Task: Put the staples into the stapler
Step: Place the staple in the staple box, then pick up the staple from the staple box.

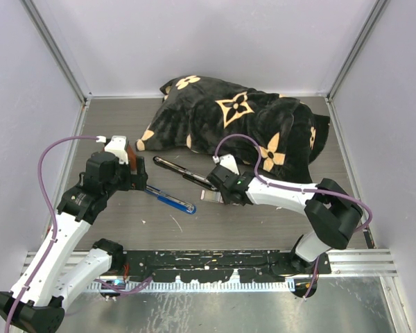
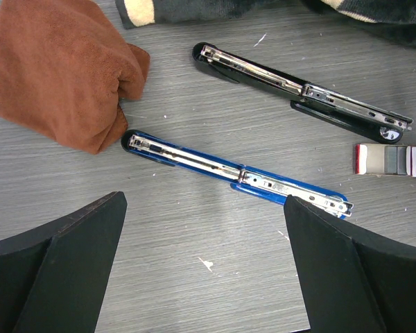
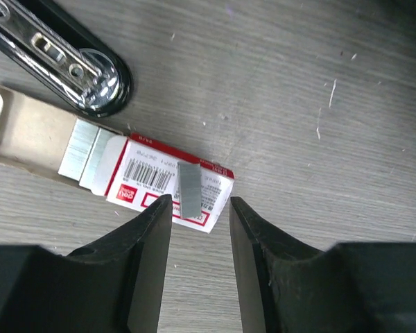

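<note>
The small white cardboard box of staples with a red label [image 3: 149, 182] lies on the grey table [image 3: 319, 208], just beside the black stapler [image 3: 90, 76], with its tray slid out. It looks light and easy to crush. The loose grey staple strip [image 3: 190, 189] on top looks brittle, so it is better taken by its long sides. The right gripper [image 3: 200, 205] has its fingers partly spread and pinches nothing. The left gripper [image 2: 204, 201] has its fingers wide apart. A barcode shows, but the print is too small to read.
</note>
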